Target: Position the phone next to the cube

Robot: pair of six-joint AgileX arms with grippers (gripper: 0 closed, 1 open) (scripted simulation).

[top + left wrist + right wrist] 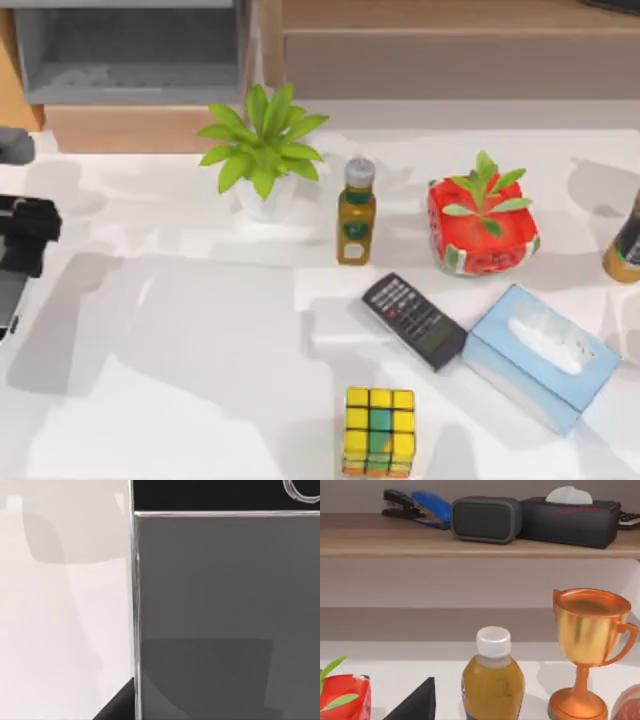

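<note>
The phone (225, 610), a plain flat grey slab, lies close under my left wrist camera, one long edge running along bare white table. In the top view the phone (8, 300) shows as a grey strip at the far left edge, just in front of my left gripper (25, 235), which hangs over it. The cube (380, 430), mostly yellow with green and orange tiles, sits at the front centre of the table, far to the right of the phone. A dark corner of my right gripper (415, 702) shows low in the right wrist view, facing the back shelf.
Between phone and cube lies bare white table (200, 350). A black keypad handset (415, 320) and a blue tissue box (540, 355) lie behind and right of the cube. Farther back stand a potted plant (262, 150), an oil bottle (356, 212) and a red watermelon box (482, 225).
</note>
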